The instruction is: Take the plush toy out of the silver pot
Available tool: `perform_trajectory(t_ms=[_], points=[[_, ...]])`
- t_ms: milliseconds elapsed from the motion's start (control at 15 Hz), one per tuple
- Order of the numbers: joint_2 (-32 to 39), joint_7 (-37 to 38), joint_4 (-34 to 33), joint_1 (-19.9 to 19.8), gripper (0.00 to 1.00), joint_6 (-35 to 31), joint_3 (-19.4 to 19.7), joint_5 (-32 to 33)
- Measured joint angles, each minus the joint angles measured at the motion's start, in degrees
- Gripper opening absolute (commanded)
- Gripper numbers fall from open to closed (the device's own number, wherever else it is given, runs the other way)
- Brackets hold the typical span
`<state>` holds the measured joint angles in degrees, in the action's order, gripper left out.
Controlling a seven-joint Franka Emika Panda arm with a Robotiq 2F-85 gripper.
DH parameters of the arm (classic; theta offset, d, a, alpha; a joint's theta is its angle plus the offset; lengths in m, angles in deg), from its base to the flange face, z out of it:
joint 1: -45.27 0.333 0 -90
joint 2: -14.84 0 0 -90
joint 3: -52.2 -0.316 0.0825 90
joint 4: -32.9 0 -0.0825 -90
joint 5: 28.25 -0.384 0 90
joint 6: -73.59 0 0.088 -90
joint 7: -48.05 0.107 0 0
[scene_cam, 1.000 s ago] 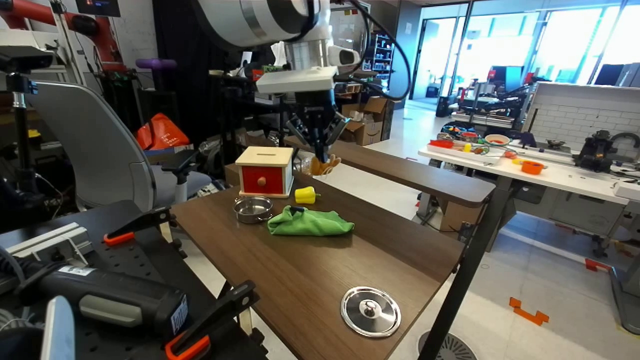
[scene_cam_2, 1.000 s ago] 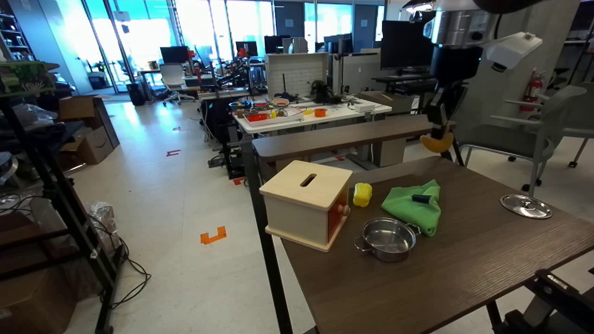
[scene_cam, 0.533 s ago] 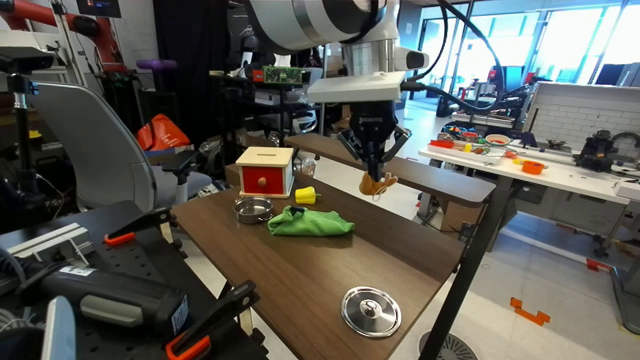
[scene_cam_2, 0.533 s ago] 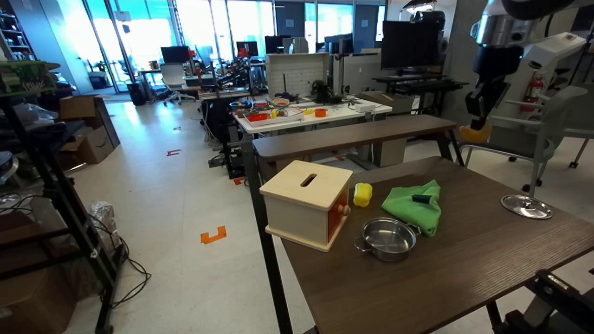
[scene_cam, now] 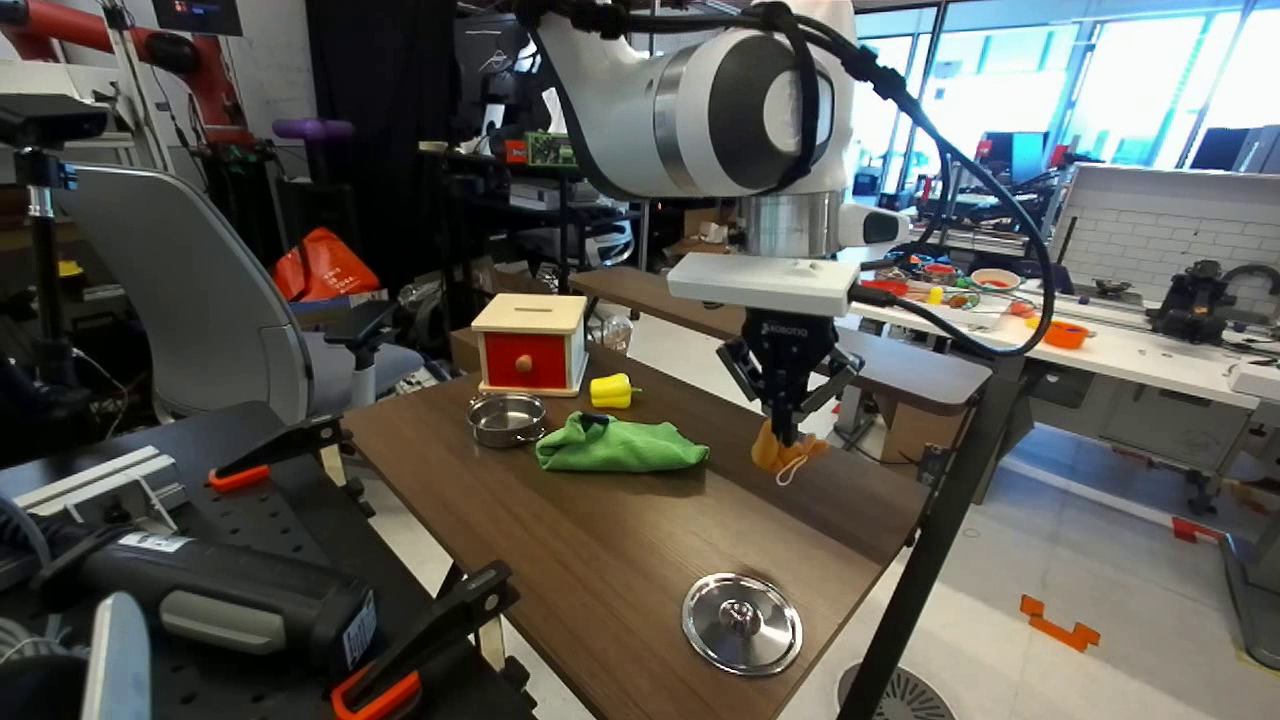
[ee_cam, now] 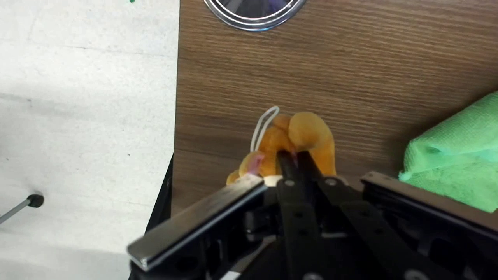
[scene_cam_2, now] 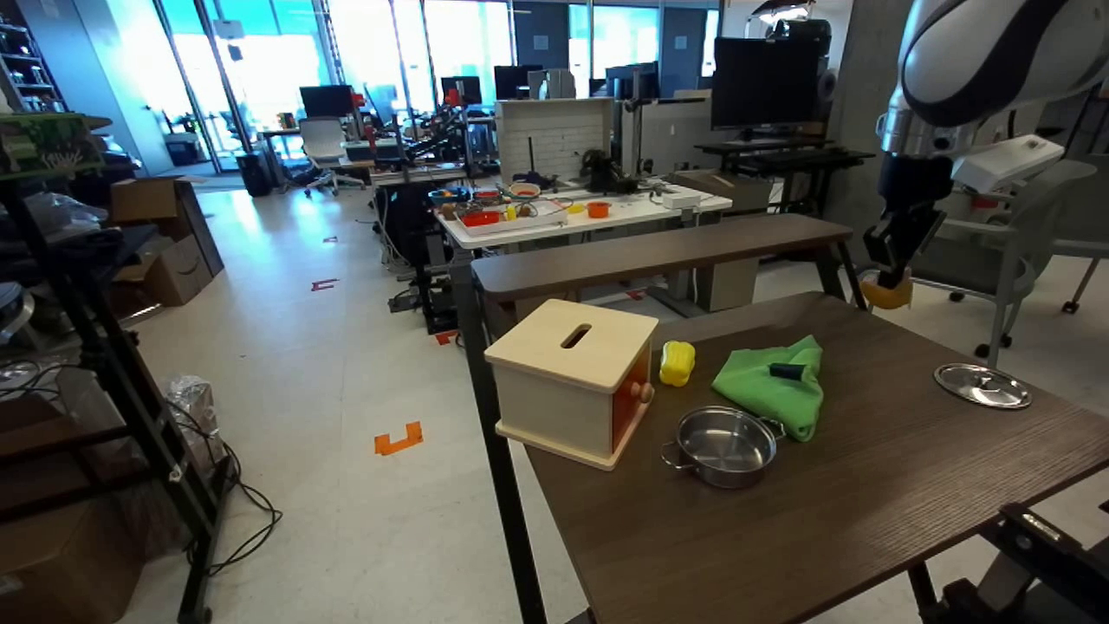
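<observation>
The plush toy (ee_cam: pixel 311 130) is small and orange with a white string loop. My gripper (ee_cam: pixel 294 155) is shut on it, its dark fingertips pressed into the middle of the toy. In both exterior views the toy (scene_cam: pixel 770 450) (scene_cam_2: pixel 891 293) hangs from the gripper (scene_cam: pixel 785 430) (scene_cam_2: pixel 892 276), above the table near its long edge. The silver pot (scene_cam: pixel 507 437) (scene_cam_2: pixel 732 475) stands on the table in both exterior views, well apart from the gripper. Its bare metal bottom shows in an exterior view. The pot is out of the wrist view.
A shiny round lid (scene_cam: pixel 741 640) lies flat on the brown table (scene_cam: pixel 600 560). A bunched green cloth (scene_cam: pixel 625 450) lies between pot and gripper. A yellow object (scene_cam: pixel 612 391) and a wooden box (scene_cam: pixel 530 310) with a red drawer stand near the pot.
My gripper, with the toy in it, has moved to the right in both exterior views, away from the box, then come lower over the table. The pot, lid and cloth have not moved.
</observation>
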<state>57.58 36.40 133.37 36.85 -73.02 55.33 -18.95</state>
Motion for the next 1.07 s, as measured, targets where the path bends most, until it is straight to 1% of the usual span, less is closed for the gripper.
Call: perform_trajectory(t_ms=[400,467,533,600,667,733,1067], points=[[8.3,0.6,-7.8,0.0,0.02,3.4,0.0,0.0],[9.3,0.7,-9.0,0.0,0.11,4.0,0.0,0.0],[10.2,0.9,-10.1,0.1,0.32,4.6,0.0,0.0],[11.0,1.0,-11.0,0.1,0.36,5.3,0.0,0.0],[11.5,1.0,-11.9,0.2,0.36,6.1,0.1,0.0],[11.9,1.0,-12.4,0.3,0.41,6.4,0.2,0.1],[11.4,1.0,-13.7,0.2,0.79,7.7,0.2,-0.6]])
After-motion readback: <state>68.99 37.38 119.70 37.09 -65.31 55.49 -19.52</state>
